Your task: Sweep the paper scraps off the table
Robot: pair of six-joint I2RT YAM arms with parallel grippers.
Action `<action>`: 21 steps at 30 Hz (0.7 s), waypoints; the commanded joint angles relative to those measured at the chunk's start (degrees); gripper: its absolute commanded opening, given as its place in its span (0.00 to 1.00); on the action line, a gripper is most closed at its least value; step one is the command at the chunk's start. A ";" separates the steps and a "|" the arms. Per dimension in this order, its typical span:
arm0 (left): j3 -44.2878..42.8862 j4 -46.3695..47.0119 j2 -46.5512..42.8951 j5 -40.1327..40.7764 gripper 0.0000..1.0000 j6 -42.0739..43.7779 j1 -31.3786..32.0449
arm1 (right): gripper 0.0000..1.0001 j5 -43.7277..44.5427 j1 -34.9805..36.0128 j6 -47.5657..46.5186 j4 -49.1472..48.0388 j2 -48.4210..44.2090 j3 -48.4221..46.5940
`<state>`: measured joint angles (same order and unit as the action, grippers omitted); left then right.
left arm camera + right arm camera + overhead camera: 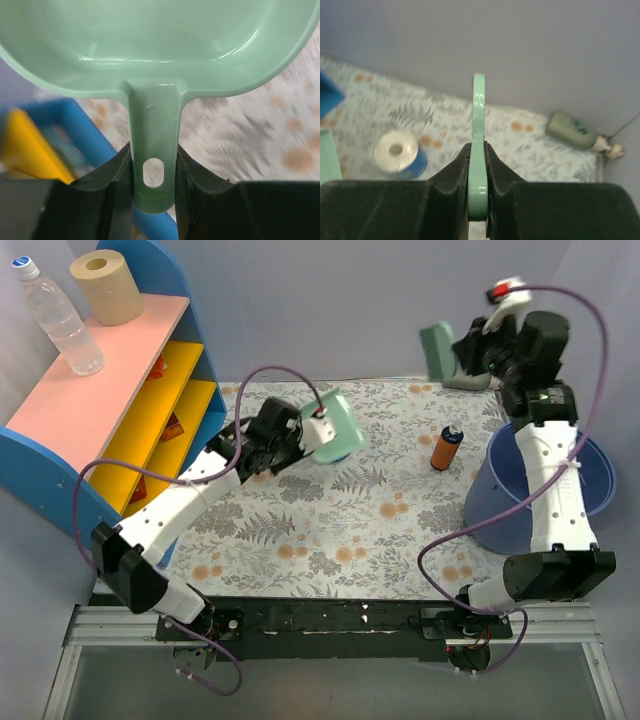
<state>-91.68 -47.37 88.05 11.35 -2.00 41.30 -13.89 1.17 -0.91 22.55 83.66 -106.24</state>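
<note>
The table (300,540) wears a pale cloth printed with grey-green leaves and orange flowers, edged by a black front rail and closed in by lilac-grey walls (350,300). At its left stands a blue shelf (100,405) with a pink top carrying a water bottle (60,320) and a brown roll (108,287). Its yellow compartments hold small red-orange bits (172,427), too small to identify. The left gripper (154,172) is clamped on the handle of a pale green dustpan (338,425), held over the back-left part of the cloth and covering most of a blue-wrapped tissue roll (397,152). Right of centre an orange bottle (446,448) stands upright, apart from both arms. The right gripper (479,165) is clamped on a flat green tool (437,352), raised above the back-right corner, where a green bottle (571,131) lies on its side by the wall. A blue bin (490,495) sits at the right edge. I cannot pick out the paper scraps in any view. The table's long axis runs left to right, parallel to the rail.
</note>
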 commanded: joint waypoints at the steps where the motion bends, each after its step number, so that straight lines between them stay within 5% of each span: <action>1: 18.44 -11.77 -9.99 -7.84 0.00 -10.65 0.01 | 0.01 -5.80 9.78 -17.58 1.09 -4.63 14.95; 8: 32.61 -9.85 -14.04 -10.83 0.00 -16.11 -1.92 | 0.01 8.59 26.24 -34.50 -0.74 -11.32 40.46; 15: 37.63 -3.26 -10.19 -13.81 0.00 -12.85 -4.38 | 0.01 19.41 30.03 -37.66 -2.59 -11.15 44.09; 21: 34.04 -1.49 -2.54 -17.94 0.00 -14.43 -5.35 | 0.01 29.53 32.67 -45.23 -14.09 -9.48 49.45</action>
<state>-54.50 -52.10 82.00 -2.24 -15.42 36.64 6.79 32.27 -39.48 19.18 74.32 -59.99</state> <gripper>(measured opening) 0.287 0.173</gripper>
